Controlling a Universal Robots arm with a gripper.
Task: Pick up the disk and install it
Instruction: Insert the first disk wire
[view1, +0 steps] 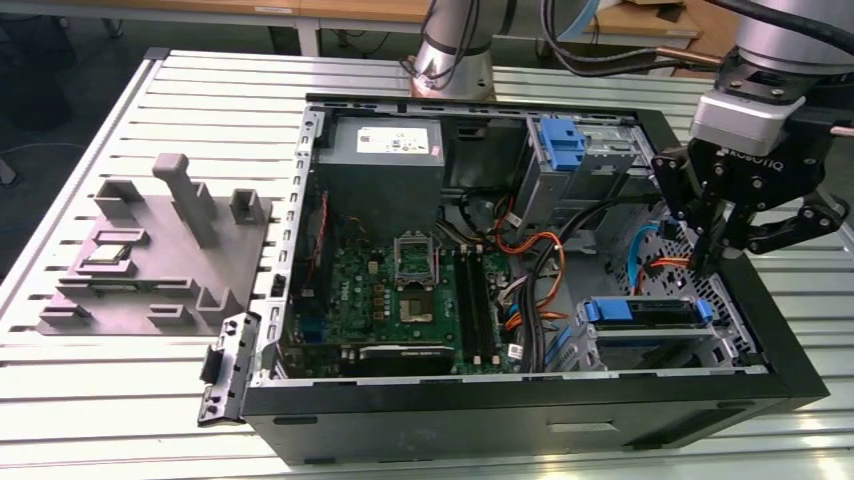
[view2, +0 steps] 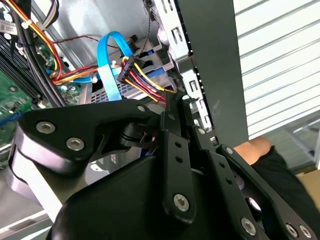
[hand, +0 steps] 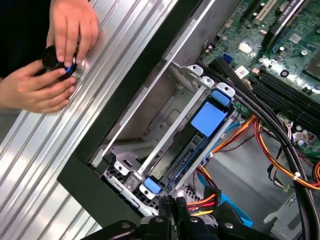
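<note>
In the exterior view, the gripper (view1: 707, 262), fingers closed on a cable, hangs inside the open case (view1: 534, 405), close to its wall at 3 o'clock. Orange and blue cables (view1: 661, 262) crowd in at 9 o'clock. The drive cage (view1: 727, 345) holding the disk (view1: 647, 312) blocks 7 o'clock. Beyond the cables, the space over the motherboard (view1: 400, 290) is open. In the first wrist view, a person's hands (hand: 35, 92) rest on the table (hand: 30, 165) just outside that wall.

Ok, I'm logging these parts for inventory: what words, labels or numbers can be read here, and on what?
No text can be quoted with confidence.
White sticker on the grey metal box: print too small to read.
Gripper, white lettering on its body: a maker's mark, nothing more.
Motherboard: markings too small to read.
</note>
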